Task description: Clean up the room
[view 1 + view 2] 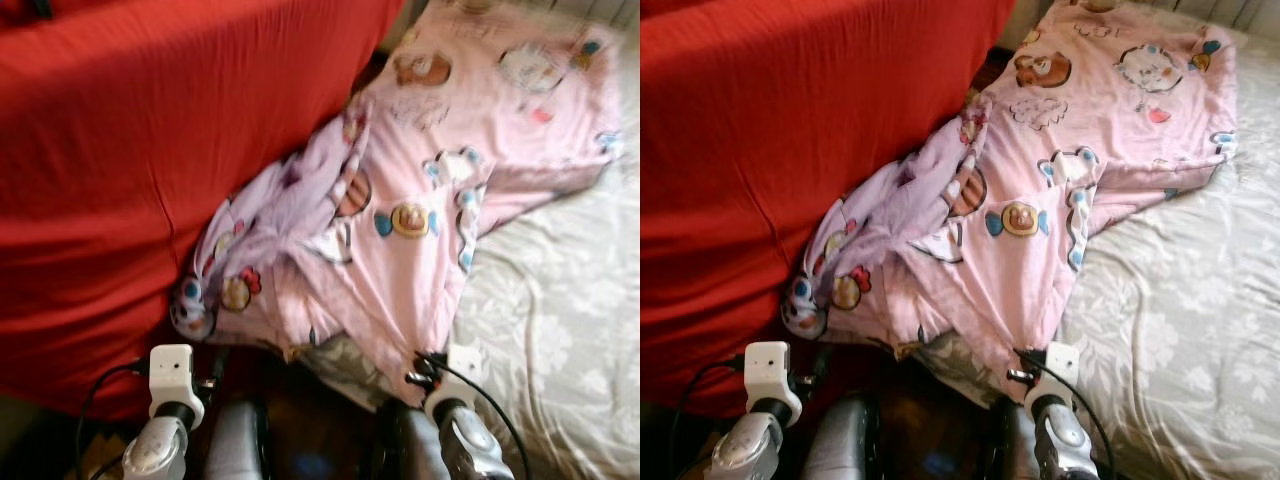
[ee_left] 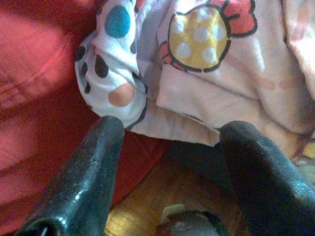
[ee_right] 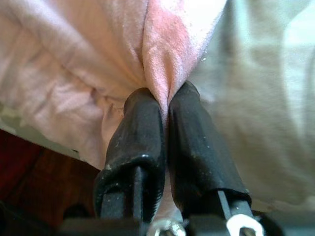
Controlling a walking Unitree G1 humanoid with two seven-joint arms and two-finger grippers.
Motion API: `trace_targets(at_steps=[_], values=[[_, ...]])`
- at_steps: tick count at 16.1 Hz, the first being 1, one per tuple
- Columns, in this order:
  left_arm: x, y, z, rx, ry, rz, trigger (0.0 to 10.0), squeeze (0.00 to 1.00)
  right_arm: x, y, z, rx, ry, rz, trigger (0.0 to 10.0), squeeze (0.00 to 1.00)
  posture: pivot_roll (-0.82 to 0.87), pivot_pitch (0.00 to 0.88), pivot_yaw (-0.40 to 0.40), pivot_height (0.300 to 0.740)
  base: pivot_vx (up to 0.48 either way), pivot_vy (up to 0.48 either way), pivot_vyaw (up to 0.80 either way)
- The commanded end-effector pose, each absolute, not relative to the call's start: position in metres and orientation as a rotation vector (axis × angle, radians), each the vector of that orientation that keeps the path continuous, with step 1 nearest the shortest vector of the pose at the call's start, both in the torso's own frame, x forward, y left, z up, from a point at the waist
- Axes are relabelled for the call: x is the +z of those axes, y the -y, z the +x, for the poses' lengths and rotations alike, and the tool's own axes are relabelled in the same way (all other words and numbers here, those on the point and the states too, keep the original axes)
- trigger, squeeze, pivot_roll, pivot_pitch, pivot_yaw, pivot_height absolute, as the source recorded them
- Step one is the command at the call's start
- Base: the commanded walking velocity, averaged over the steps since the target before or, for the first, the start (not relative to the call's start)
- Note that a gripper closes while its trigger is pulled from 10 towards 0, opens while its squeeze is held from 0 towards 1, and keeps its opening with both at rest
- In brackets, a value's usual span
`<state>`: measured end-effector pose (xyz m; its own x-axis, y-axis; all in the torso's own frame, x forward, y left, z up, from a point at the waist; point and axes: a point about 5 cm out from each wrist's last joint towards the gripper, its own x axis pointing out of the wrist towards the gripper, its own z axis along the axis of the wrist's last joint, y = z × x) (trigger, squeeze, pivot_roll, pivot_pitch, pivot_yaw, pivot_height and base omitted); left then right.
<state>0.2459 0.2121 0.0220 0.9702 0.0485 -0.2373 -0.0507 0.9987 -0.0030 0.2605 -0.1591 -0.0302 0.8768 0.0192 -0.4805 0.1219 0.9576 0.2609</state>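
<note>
The right gripper (image 3: 165, 105) pinches the pink blanket (image 1: 420, 190) thinly — it may slip out. The left gripper (image 2: 170, 132) gapes wide — empty.

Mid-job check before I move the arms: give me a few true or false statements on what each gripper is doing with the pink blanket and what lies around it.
1. The right gripper is shut on a fold of the pink cartoon-print blanket. True.
2. The left gripper is also clamped on the blanket. False: its fingers stand open, just short of the blanket's edge.
3. The blanket lies flat and smooth across the mattress. False: it is bunched, with part draped off the near edge.
4. A red cover lies to the robot's left of the blanket. True.
5. The mattress has a plain blue sheet. False: it is pale with a floral pattern.
</note>
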Motion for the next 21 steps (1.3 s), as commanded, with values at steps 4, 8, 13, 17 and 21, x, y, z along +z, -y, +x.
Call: trace_targets(at_steps=[4, 8, 13, 17, 21], values=[[-0.013, -0.213, 0.233, 0.082, -0.373, -0.015, 10.0, 0.0, -0.039, 0.171, 0.245, -0.114, -0.504, 0.315, 0.0, 0.0, 0.09, 0.008, -0.055, 0.612, 0.0, 0.0, 0.0], [-0.033, -0.213, 0.228, 0.096, -0.481, -0.008, 10.0, 0.0, -0.04, 0.175, 0.24, -0.167, -0.469, 0.349, 10.0, 0.0, 0.05, 0.0, -0.047, 0.622, 0.0, 0.0, 0.0], [-0.052, -0.227, 0.21, 0.135, -0.626, -0.006, 10.0, 0.0, -0.041, 0.177, 0.24, -0.177, -0.491, 0.34, 10.0, 0.0, 0.05, 0.0, -0.035, 0.677, 0.0, 0.0, 0.0], [-0.063, -0.228, 0.197, 0.147, -0.72, 0.004, 10.0, 0.0, -0.039, 0.179, 0.243, -0.189, -0.478, 0.335, 10.0, 0.0, 0.05, 0.0, -0.032, 0.722, 0.0, 0.0, 0.0], [-0.072, -0.225, 0.185, 0.159, -0.783, 0.001, 10.0, 0.0, -0.04, 0.177, 0.241, -0.18, -0.494, 0.306, 10.0, 0.0, 0.05, 0.0, -0.03, 0.737, 0.0, 0.0, 0.0]])
